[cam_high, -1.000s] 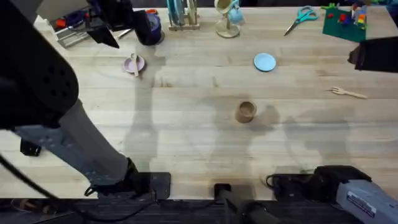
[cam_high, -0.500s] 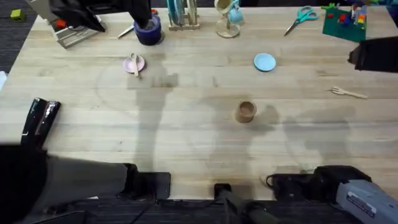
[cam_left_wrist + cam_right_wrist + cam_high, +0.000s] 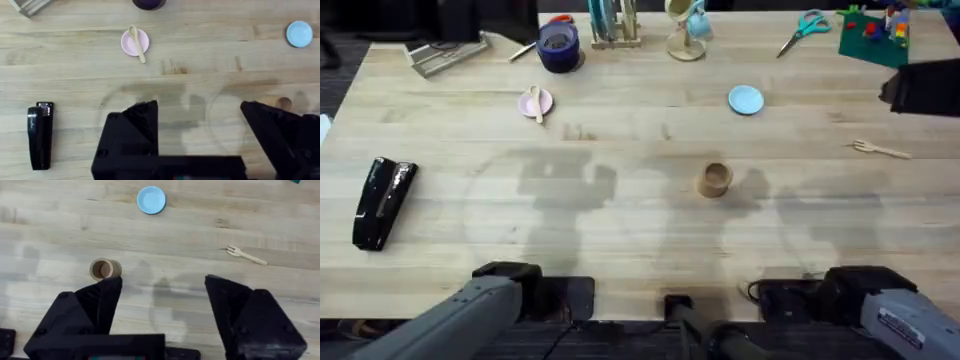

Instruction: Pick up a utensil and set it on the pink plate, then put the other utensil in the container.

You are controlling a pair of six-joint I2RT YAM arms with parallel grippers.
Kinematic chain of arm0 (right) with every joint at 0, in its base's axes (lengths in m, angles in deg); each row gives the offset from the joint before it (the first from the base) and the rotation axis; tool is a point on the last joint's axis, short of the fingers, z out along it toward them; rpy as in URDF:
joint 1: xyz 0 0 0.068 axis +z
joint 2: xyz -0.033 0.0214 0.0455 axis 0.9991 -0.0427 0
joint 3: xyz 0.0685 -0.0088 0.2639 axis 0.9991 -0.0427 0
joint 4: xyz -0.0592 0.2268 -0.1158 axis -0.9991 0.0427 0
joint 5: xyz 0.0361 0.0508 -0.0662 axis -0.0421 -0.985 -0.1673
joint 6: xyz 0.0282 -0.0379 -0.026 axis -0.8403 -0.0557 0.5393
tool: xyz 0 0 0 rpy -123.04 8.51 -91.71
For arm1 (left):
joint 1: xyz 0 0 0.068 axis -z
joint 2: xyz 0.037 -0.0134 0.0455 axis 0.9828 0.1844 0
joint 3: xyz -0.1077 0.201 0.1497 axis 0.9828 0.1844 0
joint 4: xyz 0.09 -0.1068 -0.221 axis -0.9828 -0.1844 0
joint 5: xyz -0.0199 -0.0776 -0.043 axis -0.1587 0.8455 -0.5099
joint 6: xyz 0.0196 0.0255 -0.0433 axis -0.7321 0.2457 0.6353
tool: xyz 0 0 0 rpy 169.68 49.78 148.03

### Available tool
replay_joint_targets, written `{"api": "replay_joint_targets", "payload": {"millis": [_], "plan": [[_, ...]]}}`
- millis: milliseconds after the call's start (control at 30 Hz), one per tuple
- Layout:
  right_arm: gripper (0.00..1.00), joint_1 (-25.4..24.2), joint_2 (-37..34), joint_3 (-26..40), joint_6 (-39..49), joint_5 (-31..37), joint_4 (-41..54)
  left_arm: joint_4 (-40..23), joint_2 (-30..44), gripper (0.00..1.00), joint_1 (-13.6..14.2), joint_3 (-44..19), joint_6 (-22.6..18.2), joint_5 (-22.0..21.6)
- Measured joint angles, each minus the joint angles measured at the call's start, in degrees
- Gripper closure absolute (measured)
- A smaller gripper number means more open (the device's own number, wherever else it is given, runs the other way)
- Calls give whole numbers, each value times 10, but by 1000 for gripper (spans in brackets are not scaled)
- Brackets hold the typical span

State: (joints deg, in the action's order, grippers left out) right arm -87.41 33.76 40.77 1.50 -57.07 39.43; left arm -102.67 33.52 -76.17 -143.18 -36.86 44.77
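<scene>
Left arm has pulled back; pale round-ended utensil (image 3: pixel 536 103) rests across pink plate (image 3: pixel 527 102)

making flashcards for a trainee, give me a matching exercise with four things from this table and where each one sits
Things:
1. wooden spoon
2. wooden fork
3. wooden cup
4. black stapler

Places:
A. near the table's left edge
B. across the pink plate
C. bare wood near the right edge
D. upright mid-table, nearer the arms' bases than the blue plate

Pairs: 1-B, 2-C, 3-D, 4-A
</scene>
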Motion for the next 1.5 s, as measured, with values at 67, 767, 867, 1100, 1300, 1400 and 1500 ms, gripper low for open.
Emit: {"api": "replay_joint_targets", "payload": {"millis": [67, 767, 867, 1100, 1300, 1400, 1500], "plan": [[6, 0, 0, 0, 0, 0, 0, -4, -17, 5, 0, 0, 0, 0], [5, 0, 0, 0, 0, 0, 0, -5, -171, 7, 0, 89, -147, 143], [5, 0, 0, 0, 0, 0, 0, 32, -193, 7, 0, 154, -166, 165], [5, 0, 0, 0, 0, 0, 0, 136, -188, 6, 0, 341, -256, 268], [5, 0, 0, 0, 0, 0, 0, 164, -189, 7, 0, 413, -309, 315], [5, 0, 0, 0, 0, 0, 0, 168, -189, 6, 0, 424, -320, 324], [5, 0, 0, 0, 0, 0, 0, 178, -189, 7, 0, 424, -328, 325]]}}
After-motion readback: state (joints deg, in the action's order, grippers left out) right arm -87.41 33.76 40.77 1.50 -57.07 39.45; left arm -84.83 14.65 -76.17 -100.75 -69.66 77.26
